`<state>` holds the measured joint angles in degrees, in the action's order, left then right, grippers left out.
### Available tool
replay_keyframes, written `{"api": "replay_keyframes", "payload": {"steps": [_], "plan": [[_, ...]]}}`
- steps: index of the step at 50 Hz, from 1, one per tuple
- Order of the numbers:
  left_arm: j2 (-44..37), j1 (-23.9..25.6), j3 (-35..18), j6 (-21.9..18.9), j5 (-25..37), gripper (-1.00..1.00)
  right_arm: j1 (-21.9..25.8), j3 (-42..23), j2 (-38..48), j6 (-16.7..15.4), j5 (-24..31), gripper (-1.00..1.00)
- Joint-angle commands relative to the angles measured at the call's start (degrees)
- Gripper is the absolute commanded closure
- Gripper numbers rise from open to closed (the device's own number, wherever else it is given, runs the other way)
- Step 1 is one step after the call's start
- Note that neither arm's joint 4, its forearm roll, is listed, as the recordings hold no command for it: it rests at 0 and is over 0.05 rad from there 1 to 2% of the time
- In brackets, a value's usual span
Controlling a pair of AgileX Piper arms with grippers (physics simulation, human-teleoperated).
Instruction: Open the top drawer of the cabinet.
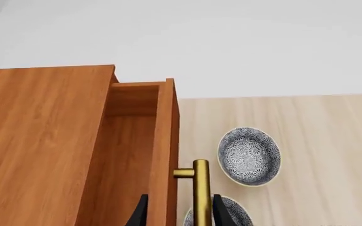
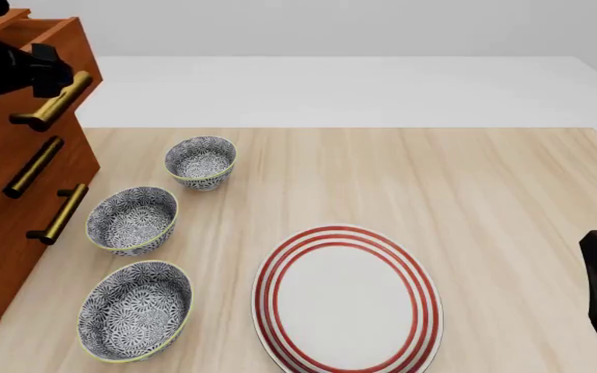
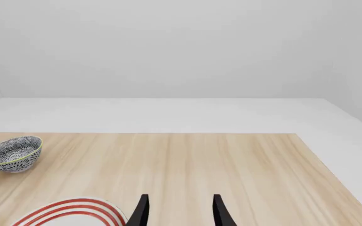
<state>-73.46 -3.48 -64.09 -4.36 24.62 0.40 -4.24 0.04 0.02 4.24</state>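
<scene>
Brass bar handle [image 1: 201,193] sat between the left gripper's [image 1: 176,213] two dark fingers, w/ the drawer front panel also in the gap, so the jaws looked clamped on the handle, or at least closed round it; contact itself was hard to confirm. That grip made sense: the bar stands off the wood on short posts, giving the only thing to hook and pull.

Top drawer [image 2: 44,35] was at the upper left of the front view, already slid partway out of the cabinet [image 2: 3,233]; in the left wrist view its open box interior showed beside the cabinet's top. Probably more pull was still needed.

Right gripper [image 3: 178,212] hung idle at lower right of the front view, jaws apart, holding nothing, kept well clear of the work.

Wood was reddish-brown, smooth, faint grain; handles cylindrical, polished gold. Table [image 2: 465,179] was pale light-wood planking. Three bowls [image 2: 133,220] w/ blue-white floral print and yellow-green rims lined up near the cabinet front; a flat oval plate [image 2: 347,299] w/ red rings lay at lower centre.
</scene>
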Motion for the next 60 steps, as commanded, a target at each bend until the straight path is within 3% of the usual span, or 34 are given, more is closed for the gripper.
{"api": "replay_keyframes", "payload": {"steps": [1,60], "plan": [[-2.0,0.9,-0.5,-0.2,1.6,-1.00,0.0,0.0,0.0,0.0,0.0,-1.00],[-2.8,7.2,1.1,3.5,2.5,-1.00,0.0,0.0,0.0,0.0,0.0,-1.00]]}}
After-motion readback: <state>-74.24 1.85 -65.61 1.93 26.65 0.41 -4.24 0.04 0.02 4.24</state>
